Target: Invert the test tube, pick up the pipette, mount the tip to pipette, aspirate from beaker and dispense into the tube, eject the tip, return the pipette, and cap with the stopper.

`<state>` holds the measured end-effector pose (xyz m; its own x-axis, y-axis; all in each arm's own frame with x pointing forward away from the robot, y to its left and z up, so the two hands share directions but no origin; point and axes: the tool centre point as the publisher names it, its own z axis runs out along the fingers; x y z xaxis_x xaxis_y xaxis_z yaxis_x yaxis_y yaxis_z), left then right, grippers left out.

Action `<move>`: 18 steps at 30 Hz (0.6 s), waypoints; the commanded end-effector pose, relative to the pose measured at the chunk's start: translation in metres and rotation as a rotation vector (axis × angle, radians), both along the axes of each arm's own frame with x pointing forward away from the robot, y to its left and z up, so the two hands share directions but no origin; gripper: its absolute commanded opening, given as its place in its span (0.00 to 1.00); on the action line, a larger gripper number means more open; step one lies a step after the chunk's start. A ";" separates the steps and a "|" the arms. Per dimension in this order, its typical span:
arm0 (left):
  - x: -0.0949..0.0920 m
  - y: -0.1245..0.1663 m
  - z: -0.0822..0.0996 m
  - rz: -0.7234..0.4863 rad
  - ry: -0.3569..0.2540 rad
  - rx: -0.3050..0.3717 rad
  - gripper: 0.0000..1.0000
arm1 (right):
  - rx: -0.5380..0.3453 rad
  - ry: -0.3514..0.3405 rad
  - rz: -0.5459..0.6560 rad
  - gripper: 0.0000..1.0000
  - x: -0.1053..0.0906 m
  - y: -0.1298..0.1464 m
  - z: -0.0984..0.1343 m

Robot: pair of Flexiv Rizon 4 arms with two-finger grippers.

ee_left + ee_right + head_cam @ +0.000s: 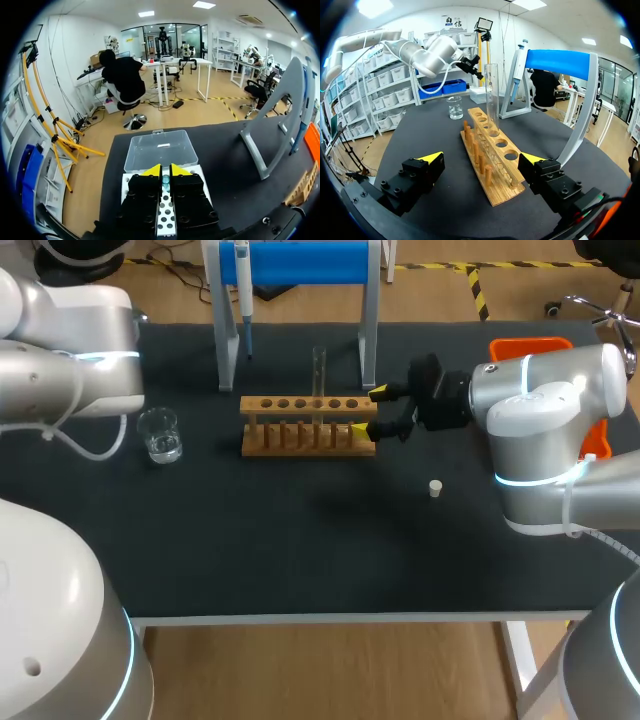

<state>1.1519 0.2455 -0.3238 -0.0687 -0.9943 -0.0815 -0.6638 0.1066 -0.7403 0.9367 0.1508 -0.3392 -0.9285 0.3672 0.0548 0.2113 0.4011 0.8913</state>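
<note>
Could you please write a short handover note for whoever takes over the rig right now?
Left gripper: fingers together, above the tip box.
Right gripper: open, holding nothing, at the end of the rack nearest it.
Test tube stands upright in a rack hole. Pipette hangs on its stand. Beaker and stopper sit on the table.
Done: the tube is in the rack.
Left: pick up pipette, mount tip, aspirate, dispense, eject tip, return pipette, cap.
</note>
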 end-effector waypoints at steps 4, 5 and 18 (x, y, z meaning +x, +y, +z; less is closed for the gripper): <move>-0.006 -0.001 0.011 0.003 -0.018 0.010 0.00 | -0.001 0.002 0.001 1.00 0.000 0.000 0.001; -0.006 -0.001 0.012 0.005 -0.023 0.012 0.00 | -0.001 0.002 0.001 1.00 0.000 0.000 0.001; -0.023 -0.015 0.048 -0.073 -0.067 0.036 0.00 | -0.001 0.002 0.001 1.00 0.000 0.000 0.001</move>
